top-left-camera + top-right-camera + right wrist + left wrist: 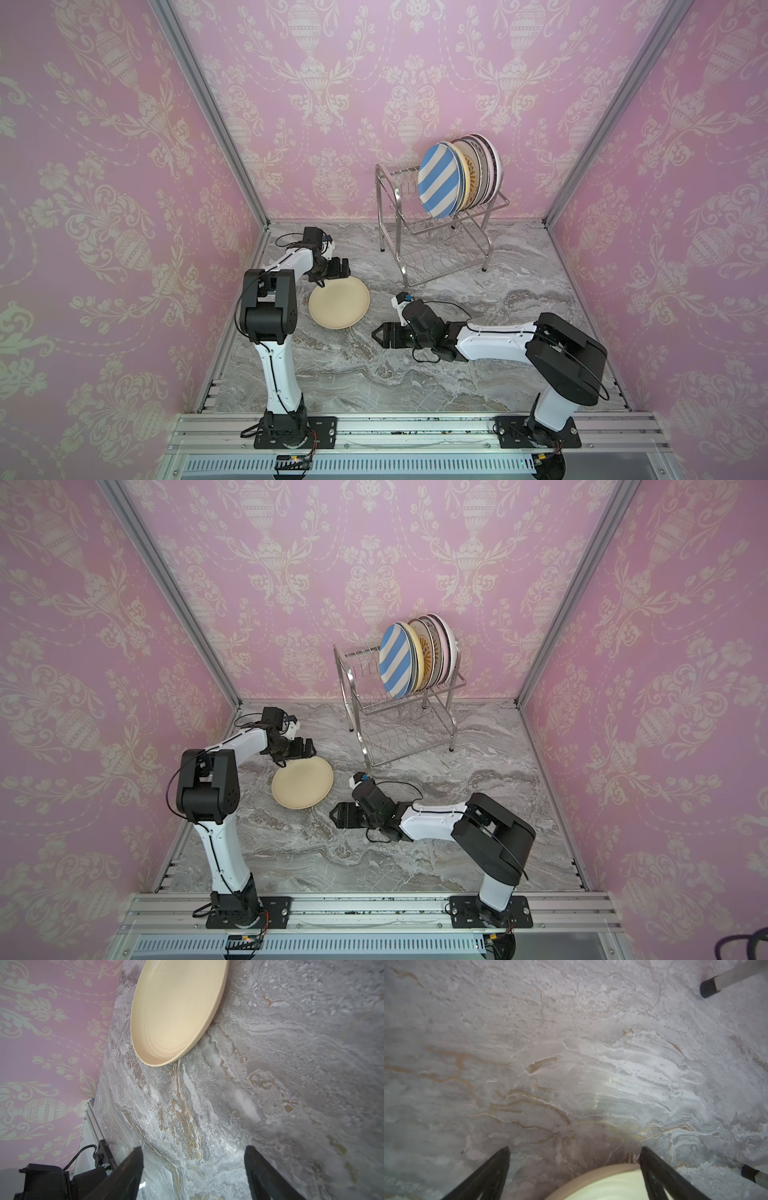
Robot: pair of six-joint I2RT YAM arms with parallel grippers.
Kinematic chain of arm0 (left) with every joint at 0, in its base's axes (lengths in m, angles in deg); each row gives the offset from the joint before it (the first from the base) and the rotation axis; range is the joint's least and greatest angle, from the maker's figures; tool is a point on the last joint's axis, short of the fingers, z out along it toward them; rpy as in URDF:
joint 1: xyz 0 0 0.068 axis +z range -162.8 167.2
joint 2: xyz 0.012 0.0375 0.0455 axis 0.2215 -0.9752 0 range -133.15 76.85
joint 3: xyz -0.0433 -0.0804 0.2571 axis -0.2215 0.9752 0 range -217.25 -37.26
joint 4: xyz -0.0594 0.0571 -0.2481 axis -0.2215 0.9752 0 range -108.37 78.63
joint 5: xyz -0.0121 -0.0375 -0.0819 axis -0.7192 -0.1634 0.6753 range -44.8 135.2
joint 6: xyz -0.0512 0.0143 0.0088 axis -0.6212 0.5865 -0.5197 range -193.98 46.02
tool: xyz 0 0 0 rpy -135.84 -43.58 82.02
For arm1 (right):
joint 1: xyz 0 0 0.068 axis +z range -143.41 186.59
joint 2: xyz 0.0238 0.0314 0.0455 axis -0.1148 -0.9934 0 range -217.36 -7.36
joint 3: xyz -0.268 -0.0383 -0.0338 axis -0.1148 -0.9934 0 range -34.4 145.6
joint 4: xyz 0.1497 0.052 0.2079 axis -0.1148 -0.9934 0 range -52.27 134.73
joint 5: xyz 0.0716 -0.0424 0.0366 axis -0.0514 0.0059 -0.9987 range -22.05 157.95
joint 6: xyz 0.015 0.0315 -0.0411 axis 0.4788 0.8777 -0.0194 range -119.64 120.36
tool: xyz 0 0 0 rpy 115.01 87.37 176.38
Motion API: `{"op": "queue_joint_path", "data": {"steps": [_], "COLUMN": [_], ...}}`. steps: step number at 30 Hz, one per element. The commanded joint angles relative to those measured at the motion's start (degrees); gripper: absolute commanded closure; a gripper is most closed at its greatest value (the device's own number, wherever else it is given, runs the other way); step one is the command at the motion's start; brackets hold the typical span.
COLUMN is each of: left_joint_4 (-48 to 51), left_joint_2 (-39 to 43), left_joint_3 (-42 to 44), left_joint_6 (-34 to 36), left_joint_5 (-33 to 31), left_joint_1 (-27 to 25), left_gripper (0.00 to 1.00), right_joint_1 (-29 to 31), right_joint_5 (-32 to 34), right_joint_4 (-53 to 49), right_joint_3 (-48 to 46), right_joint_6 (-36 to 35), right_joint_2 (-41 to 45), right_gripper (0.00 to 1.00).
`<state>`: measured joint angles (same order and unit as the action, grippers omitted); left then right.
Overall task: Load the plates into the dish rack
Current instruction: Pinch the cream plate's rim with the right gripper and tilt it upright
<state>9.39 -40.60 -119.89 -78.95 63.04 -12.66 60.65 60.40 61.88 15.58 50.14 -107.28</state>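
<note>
black left pincer [575, 1149]: jaws wide, holding nothing; cream plate [338, 302] rim between its fingers. right pincer [194, 1148]: spread, empty, plate ahead, apart. dish rack [388, 199] farther off, racked plates [440, 178] upright. risk: plate may skid on marble table [415, 374] when pinched.

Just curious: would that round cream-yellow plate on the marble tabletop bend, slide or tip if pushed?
Probably rigid: the round cream-yellow plate holds a crisp rim. Flat on the smooth marble tabletop, it would likely slide, not tip.
</note>
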Motion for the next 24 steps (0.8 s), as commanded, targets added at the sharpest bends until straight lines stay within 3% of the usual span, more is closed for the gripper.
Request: {"op": "queue_joint_path", "data": {"steps": [1,17,24], "left_joint_4": [1.52,-2.68,-5.96], "left_joint_2": [2.35,17.88,20.34], "left_joint_3": [4.00,21.82,24.85], "left_joint_6": [-2.35,-9.07,-10.60], "left_joint_5": [3.16,2.01,2.27], "left_joint_1": [-0.71,-3.68,-4.54], "left_gripper": [0.01,0.01,0.01], "right_joint_1": [-0.23,-1.95,-3.40], "right_joint_5": [1.44,0.58,-0.01], "right_joint_4": [-1.27,2.15,5.21], "right_joint_3": [1.93,4.78,3.73], "right_joint_6": [1.71,4.04,5.15], "right_joint_2": [-2.14,-8.34,-10.12], "right_gripper": [0.22,0.31,0.39]}}
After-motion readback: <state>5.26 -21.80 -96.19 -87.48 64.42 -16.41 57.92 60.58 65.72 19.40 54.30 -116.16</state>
